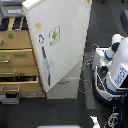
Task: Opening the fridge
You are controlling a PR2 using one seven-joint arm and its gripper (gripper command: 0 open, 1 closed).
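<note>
The fridge (65, 30) is a tall cream-white appliance in the middle of the exterior view. Its large upper door (67, 47) carries a small green-and-white sticker (54, 34). The door looks swung out at an angle, its lower left corner hanging in front of the lower drawers (67, 86). A dark blue strip (46, 65) runs down the door's left edge. The white-and-blue robot (116, 70) stands at the exterior view's right, close to the fridge's right edge. Dark parts (93, 52) show between robot and fridge. I cannot make out a gripper among them.
A tan wooden drawer cabinet (17, 60) with metal handles stands against the fridge at the exterior view's left, some drawers pulled out. Cables lie on the grey floor between the fridge and the robot's base.
</note>
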